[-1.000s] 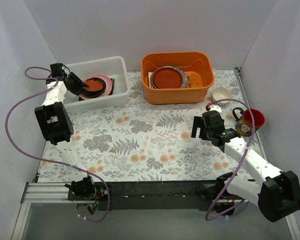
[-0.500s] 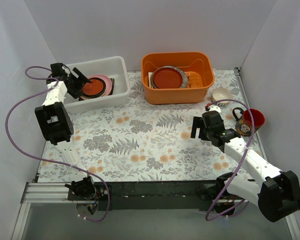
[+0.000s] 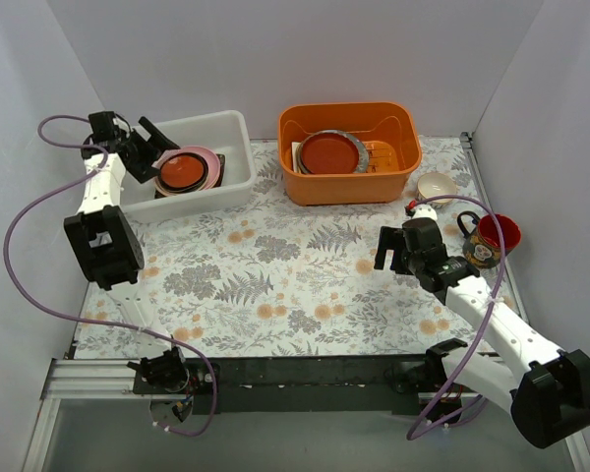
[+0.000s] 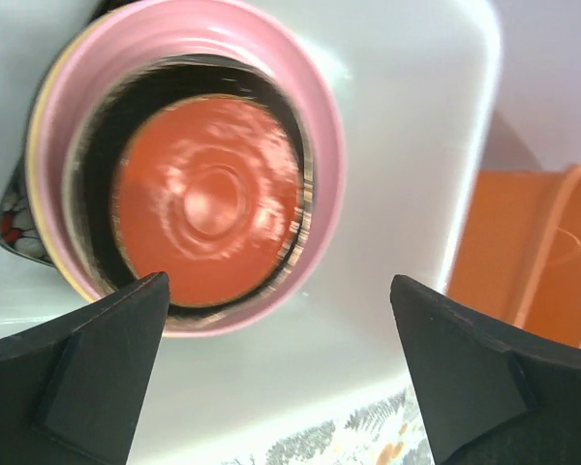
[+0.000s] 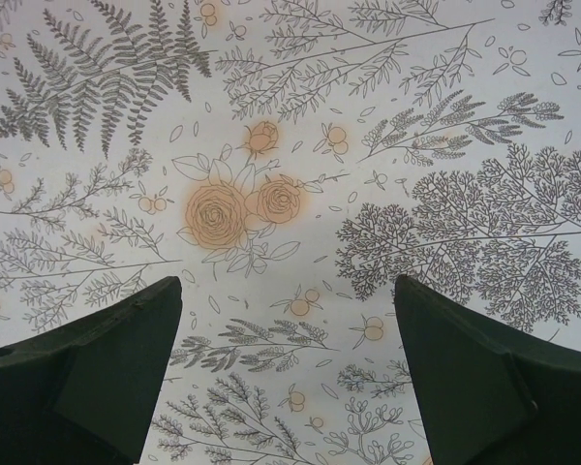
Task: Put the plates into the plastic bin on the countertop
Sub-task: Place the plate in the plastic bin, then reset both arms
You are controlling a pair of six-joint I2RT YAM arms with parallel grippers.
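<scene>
The white plastic bin (image 3: 238, 133) stands at the back left of the countertop (image 3: 275, 275). In it lies a stack of plates (image 3: 187, 169): a small red plate (image 4: 208, 199) on a black one, inside a pink plate (image 4: 320, 126), with a black floral corner (image 4: 15, 218) showing underneath. My left gripper (image 3: 147, 146) hangs open just above the bin's left end, holding nothing; in the left wrist view the left gripper (image 4: 281, 358) frames the stack's near edge. My right gripper (image 3: 382, 251) stands open over bare countertop (image 5: 290, 194) at the right, its fingertips (image 5: 107, 358) wide apart.
An orange tub (image 3: 393, 177) with a red plate and other dishes sits at the back centre. A small cream bowl (image 3: 437, 185) and a red mug (image 3: 499, 234) stand at the right edge. White walls close in the left, back and right.
My left gripper opened and let go of the small red plate, which now lies on the stack. It then drew back up. The right arm barely moved.
</scene>
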